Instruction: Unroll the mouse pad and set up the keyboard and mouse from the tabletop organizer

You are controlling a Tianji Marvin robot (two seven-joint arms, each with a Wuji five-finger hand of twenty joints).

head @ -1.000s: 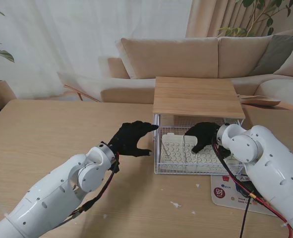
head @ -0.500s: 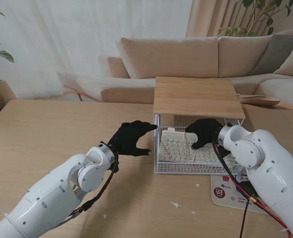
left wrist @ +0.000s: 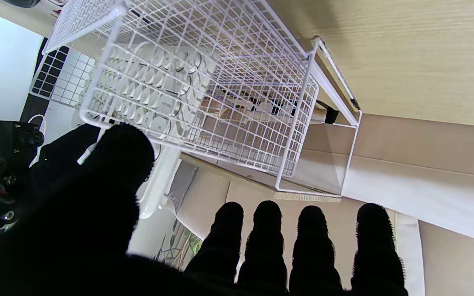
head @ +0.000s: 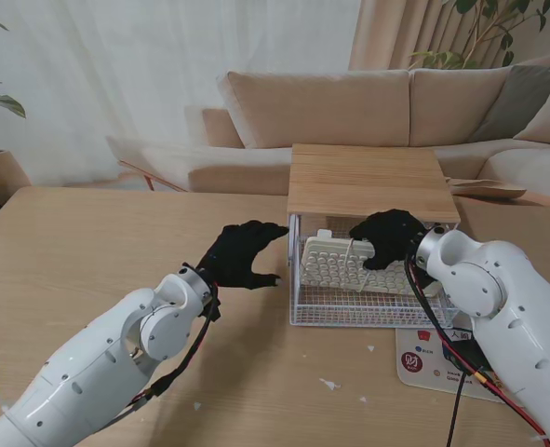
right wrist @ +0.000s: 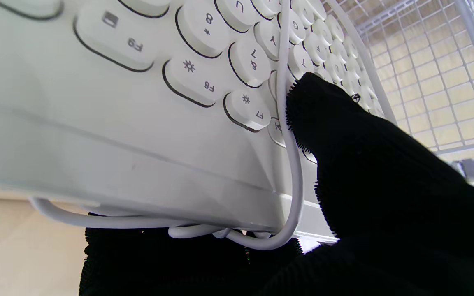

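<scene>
A white round-key keyboard (head: 335,263) hangs tilted inside the white wire organizer (head: 368,312), lifted off the basket floor. My right hand (head: 389,237) is shut on the middle of its far long edge, thumb on the keys (right wrist: 344,135) and fingers beneath. The keyboard's white cable (right wrist: 291,164) loops around that edge. My left hand (head: 240,254) hovers open just left of the organizer's near-left corner, touching nothing. Through the mesh, the left wrist view shows the keyboard (left wrist: 146,82). No mouse can be made out.
A wooden top (head: 368,182) covers the organizer. A flat white sheet with red logos (head: 423,358) lies on the table under my right arm. Small white scraps (head: 328,383) dot the table near me. A sofa stands beyond the table's far edge.
My right hand has raised the keyboard from lying flat on the basket floor to a tilted, lifted position. The left hand has shifted only slightly.
</scene>
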